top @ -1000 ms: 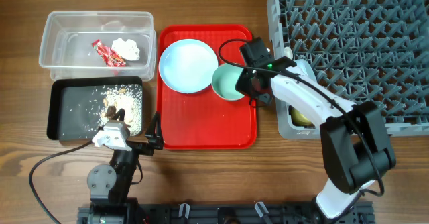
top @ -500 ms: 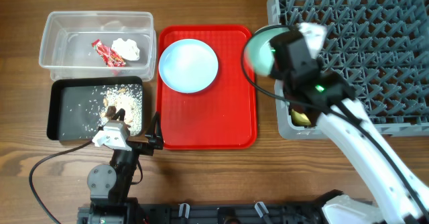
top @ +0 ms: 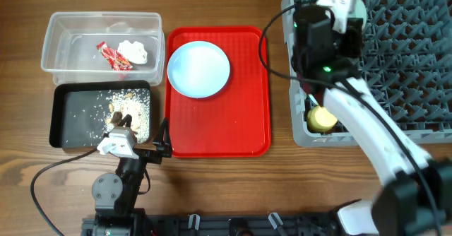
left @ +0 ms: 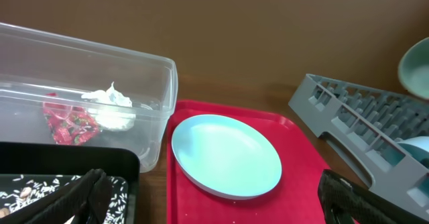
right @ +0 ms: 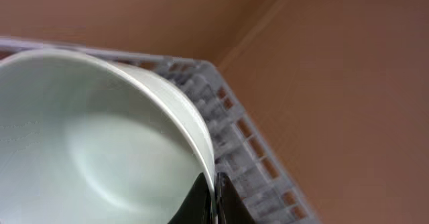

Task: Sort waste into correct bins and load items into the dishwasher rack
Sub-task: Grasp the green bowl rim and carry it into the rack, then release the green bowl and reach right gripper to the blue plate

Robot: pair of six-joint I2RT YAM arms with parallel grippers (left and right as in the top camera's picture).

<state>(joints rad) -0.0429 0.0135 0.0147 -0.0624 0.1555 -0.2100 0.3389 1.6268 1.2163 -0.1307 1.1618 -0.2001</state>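
Note:
My right gripper [top: 345, 13] is shut on the rim of the light green bowl [right: 100, 137] and holds it tilted above the far-left corner of the grey dishwasher rack [top: 395, 59]. The arm hides most of the bowl from overhead. The pinch shows in the right wrist view [right: 214, 197]. A yellow-green cup [top: 323, 118] lies in the rack's front left corner. A pale blue plate [top: 198, 68] sits on the red tray [top: 226, 123]. The red wrapper [top: 113, 55] and white tissue [top: 134, 51] lie in the clear tub [top: 56, 24]. Food scraps [top: 127, 109] lie in the black tray [top: 70, 123]. My left gripper [left: 211, 204] is open and empty.
The left wrist view shows the plate [left: 224, 153], the tub [left: 161, 110], the rack's side [left: 362, 127] and the raised green bowl [left: 417, 66]. A pale blue rounded thing [left: 417, 150] sits in the rack. The left arm rests by the table's front edge [top: 134, 148].
My right gripper has lifted the green bowl off the red tray and carried it up and right, over the rack's left corner. The left arm has not moved.

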